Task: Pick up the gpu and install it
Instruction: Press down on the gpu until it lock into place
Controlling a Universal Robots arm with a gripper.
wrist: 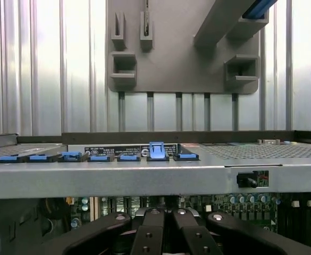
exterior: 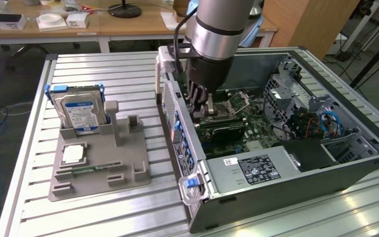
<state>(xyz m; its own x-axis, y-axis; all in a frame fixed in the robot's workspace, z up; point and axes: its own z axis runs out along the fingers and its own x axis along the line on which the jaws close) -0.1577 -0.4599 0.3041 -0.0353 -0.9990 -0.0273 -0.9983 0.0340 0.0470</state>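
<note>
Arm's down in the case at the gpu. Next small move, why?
Probably a short, slow push straight down. The end effector is shut, low inside the open case, right over the gpu on the motherboard. Whether the gpu is fully seated cannot be told.

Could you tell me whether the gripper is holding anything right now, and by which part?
The gripper is shut, down inside the computer case over the gpu; whether it grips the card cannot be told.

Bright even overhead light; glare streaks on the ribbed bench (exterior: pixel 110 212); case (exterior: pixel 321 173) interior shadowed; both views sharp.
</note>
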